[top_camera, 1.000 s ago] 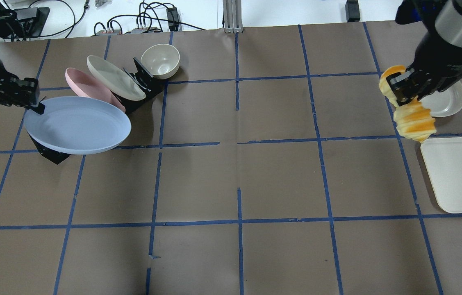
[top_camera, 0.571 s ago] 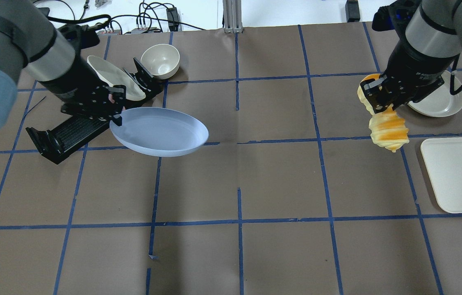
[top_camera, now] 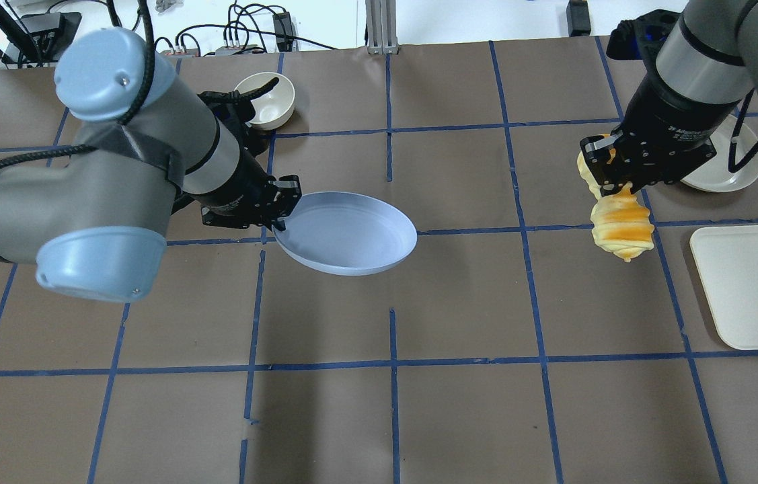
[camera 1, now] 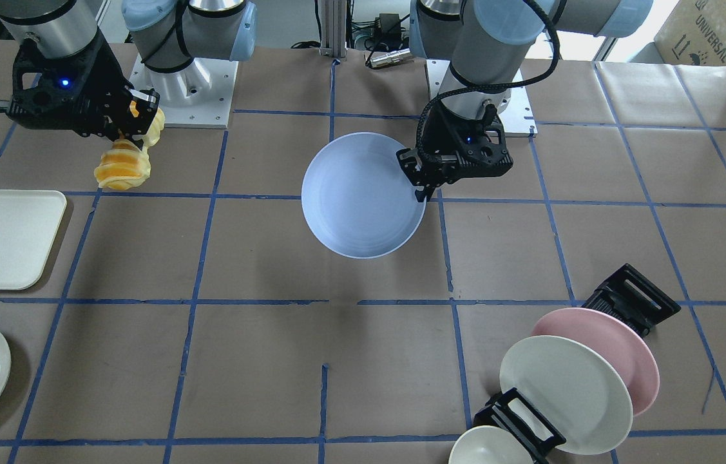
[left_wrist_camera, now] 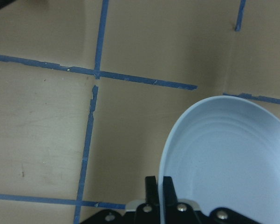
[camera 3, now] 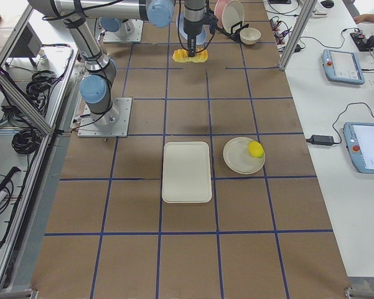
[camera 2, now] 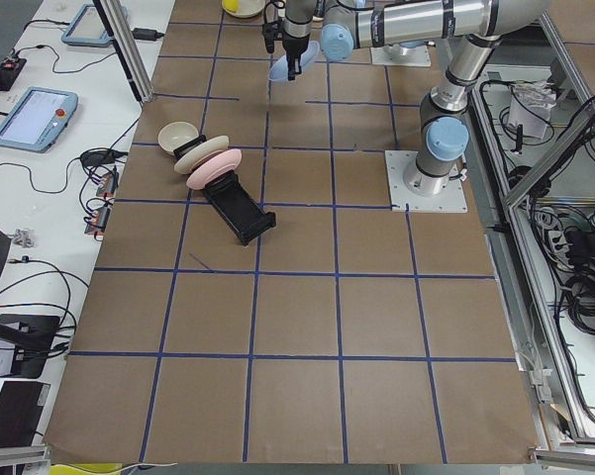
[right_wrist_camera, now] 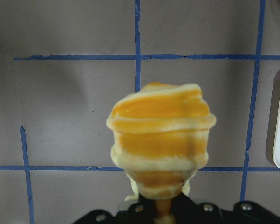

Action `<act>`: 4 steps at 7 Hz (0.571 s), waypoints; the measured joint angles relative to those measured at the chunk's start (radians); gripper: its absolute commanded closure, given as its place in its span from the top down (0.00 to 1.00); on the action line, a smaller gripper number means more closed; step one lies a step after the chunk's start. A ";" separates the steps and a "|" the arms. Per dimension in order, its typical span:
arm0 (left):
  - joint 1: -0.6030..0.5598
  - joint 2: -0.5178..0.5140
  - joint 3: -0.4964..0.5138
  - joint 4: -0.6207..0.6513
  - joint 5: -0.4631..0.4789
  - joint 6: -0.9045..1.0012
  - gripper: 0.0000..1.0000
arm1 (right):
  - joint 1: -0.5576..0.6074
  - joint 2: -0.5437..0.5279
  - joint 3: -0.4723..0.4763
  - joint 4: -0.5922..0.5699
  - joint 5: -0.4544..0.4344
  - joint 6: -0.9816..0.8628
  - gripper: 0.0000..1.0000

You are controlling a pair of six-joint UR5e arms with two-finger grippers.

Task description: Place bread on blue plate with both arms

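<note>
The bread point(top_camera: 621, 225) hung in the upper right of the over-the-shoulder picture. The right arm point(top_camera: 695, 67) had it. Its jaws were pinching the loaf around its middle, and the rest stuck out on both sides of the jaws, roughly level. The right wrist picture looked down on the loaf, and its long way ran across the jaws, not in line with them. It did not seem to touch the tabletop.

The blue plate point(top_camera: 352, 232) was near the middle of that same picture, a little to the left. The left arm point(top_camera: 116, 168) held it. Its jaws were pressed onto the rim at the plate's left edge, with the rim between them, as the left wrist picture showed. The plate looked lifted and a bit tipped, and nothing lay on it.

So the bread was well apart from the plate, off to the plate's right, with bare tabletop between them. I think the gap had to be closed first. Then the loaf would likely not need to be tipped over, since it was already roughly level.
</note>
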 measured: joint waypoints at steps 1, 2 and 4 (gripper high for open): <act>-0.017 -0.004 -0.032 0.068 -0.002 -0.043 0.07 | 0.000 0.000 0.000 0.000 0.000 0.001 0.04; -0.027 -0.014 -0.043 0.104 -0.010 -0.080 0.53 | 0.001 0.000 0.001 0.000 0.000 0.001 0.04; -0.035 -0.048 -0.044 0.183 -0.039 -0.114 1.00 | 0.001 -0.001 0.012 -0.008 0.001 -0.004 0.04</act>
